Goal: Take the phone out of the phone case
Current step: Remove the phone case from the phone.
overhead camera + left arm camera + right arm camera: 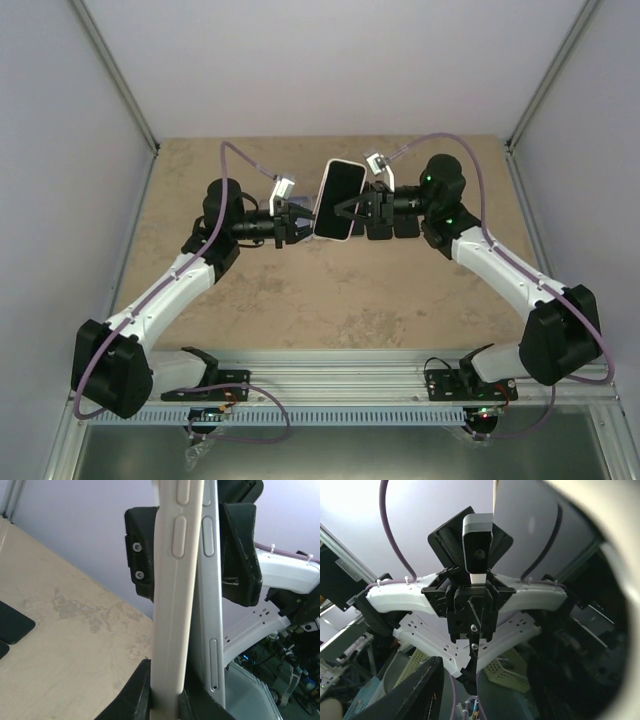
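Note:
The phone [340, 190], black screen up, sits in a cream case [321, 210] and is held in the air between both grippers. My left gripper [300, 222] is shut on the case's near edge [172, 630], between its black fingers [132, 695]. The phone's silver edge [209, 605] stands apart from the case at this end and meets it further up. My right gripper [356, 210] is opening across phone and case from the other side. In the right wrist view, the left gripper [472, 615] faces me.
The beige table [330, 300] lies below, with grey walls at the back and sides. The left arm [170, 290] and right arm [510, 270] reach in from the near corners. Dark pads [12, 625] lie on the table beneath the right gripper.

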You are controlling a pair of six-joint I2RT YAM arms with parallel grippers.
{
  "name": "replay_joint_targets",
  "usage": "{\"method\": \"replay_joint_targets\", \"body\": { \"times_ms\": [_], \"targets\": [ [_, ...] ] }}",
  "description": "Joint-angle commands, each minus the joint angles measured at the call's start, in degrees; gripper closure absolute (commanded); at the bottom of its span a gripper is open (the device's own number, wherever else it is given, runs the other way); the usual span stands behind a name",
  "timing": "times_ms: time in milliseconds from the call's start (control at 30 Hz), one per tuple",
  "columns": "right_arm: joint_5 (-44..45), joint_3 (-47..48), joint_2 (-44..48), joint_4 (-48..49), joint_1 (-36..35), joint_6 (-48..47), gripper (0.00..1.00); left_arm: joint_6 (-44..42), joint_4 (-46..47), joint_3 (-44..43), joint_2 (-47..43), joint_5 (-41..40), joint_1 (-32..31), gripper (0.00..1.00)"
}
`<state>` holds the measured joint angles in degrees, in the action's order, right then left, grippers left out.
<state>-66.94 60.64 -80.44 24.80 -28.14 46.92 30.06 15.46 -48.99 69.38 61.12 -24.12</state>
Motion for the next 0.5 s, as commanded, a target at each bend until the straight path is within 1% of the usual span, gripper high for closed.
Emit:
{"method": "replay_joint_targets", "body": {
  "times_ms": [0,133,267,333,467],
  "targets": [
    [-3.7,1.3,2.8,-2.0,2.2,-1.4,0.56,2.0,3.9,0.2,0.0,-4.6,0.5,1.0],
    [-3.5,1.1,3.4,-1.6,3.9,-0.6,0.55,2.2,4.4,0.7,-0.3,-4.5,0.6,1.0],
    [-3.8,1.0,3.4,1.1,5.6,2.1,0.56,2.5,4.9,1.4,-0.6,-4.4,0.8,1.0],
    [-4.0,0.9,3.4,2.4,6.0,3.3,0.61,2.5,4.8,1.6,-0.8,-4.6,0.9,1.0],
    [-4.0,0.6,3.0,3.5,5.9,4.8,0.77,2.6,5.3,1.3,-0.7,-4.1,0.8,1.0]
  ]
}}
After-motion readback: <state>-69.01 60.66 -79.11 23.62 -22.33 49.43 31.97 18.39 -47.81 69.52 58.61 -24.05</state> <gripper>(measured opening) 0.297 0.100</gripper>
